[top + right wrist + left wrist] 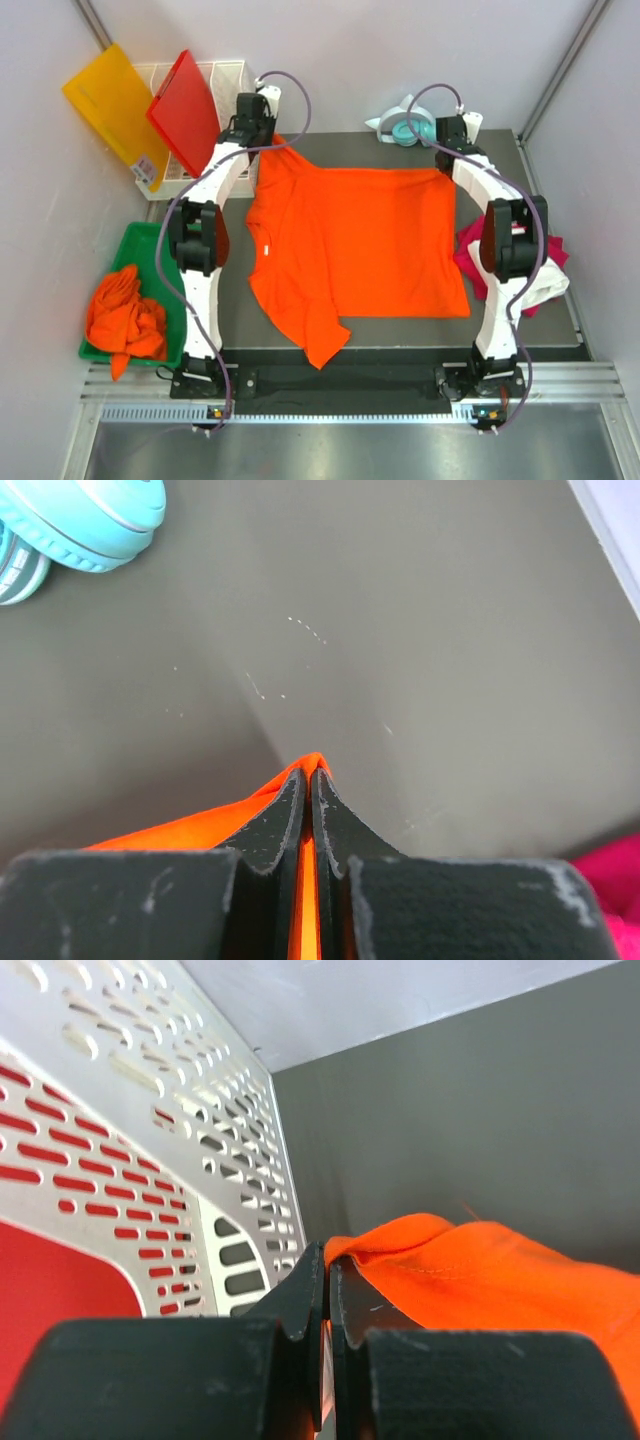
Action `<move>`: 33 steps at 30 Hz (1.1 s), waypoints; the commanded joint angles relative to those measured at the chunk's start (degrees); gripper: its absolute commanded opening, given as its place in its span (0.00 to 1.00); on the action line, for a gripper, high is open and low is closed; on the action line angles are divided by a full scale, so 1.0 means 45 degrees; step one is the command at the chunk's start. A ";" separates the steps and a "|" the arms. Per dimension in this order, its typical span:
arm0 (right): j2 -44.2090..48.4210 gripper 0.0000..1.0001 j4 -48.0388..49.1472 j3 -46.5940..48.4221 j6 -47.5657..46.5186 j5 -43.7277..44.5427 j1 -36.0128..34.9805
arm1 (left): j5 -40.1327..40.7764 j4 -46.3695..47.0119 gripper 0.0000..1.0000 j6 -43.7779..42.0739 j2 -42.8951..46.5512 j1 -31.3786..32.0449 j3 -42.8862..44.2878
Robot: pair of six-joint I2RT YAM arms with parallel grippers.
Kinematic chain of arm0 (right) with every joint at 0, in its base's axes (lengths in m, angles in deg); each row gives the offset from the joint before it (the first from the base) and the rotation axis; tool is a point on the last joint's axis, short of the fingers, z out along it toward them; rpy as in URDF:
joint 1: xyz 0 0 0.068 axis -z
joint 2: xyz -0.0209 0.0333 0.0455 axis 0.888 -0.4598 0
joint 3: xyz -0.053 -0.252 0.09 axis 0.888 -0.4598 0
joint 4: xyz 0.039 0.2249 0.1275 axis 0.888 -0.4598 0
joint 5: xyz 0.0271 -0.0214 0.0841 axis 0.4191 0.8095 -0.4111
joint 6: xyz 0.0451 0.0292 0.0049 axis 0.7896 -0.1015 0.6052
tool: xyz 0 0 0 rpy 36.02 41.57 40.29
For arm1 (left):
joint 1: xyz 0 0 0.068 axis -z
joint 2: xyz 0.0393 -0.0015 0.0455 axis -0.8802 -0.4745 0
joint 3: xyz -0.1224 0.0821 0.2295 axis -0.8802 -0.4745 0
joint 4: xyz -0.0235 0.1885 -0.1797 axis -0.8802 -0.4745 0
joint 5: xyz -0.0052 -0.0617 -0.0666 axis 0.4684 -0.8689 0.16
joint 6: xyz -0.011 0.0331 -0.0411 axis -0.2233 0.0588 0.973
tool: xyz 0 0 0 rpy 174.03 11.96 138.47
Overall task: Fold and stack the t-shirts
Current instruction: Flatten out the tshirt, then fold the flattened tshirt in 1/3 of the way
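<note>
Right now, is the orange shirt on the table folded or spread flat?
Spread: the orange t-shirt lies open across the table, one sleeve sticking out; left gripper and right gripper pinch its far edge.

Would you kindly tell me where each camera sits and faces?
Top external: above, behind the robot, looking down on the table; left arm and right arm show.
Left wrist: behind the left end effector, shut on the orange t-shirt, facing a white rack.
Right wrist: behind the right end effector, shut on that shirt, facing a teal object.
All share the shirt.
</note>
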 commanded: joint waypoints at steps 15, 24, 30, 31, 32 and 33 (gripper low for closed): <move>0.1458 0.00 0.0300 -0.0203 -0.0151 0.0290 0.0033 | 0.0253 0.0252 0.00 0.0873 0.2285 0.0195 -0.1048; 0.2729 0.00 0.0711 -0.2315 0.0005 0.0546 -0.0065 | 0.0058 0.0038 0.00 0.1186 0.3811 0.0195 -0.2499; 0.3627 0.00 0.0516 -0.3076 0.0220 0.0662 -0.0319 | -0.0255 -0.0431 0.00 0.1402 0.4865 0.0352 -0.3376; 0.3744 0.00 0.0496 -0.3445 0.0240 0.0662 -0.0339 | -0.0255 -0.0470 0.00 0.1402 0.5060 0.0410 -0.3610; 0.3958 0.00 0.0496 -0.3642 0.0279 0.0663 -0.0378 | -0.0313 -0.0548 0.00 0.1402 0.5410 0.0430 -0.4134; 0.4076 0.00 0.0515 -0.3837 0.0318 0.0682 -0.0378 | -0.0372 -0.0568 0.00 0.1383 0.5587 0.0449 -0.4410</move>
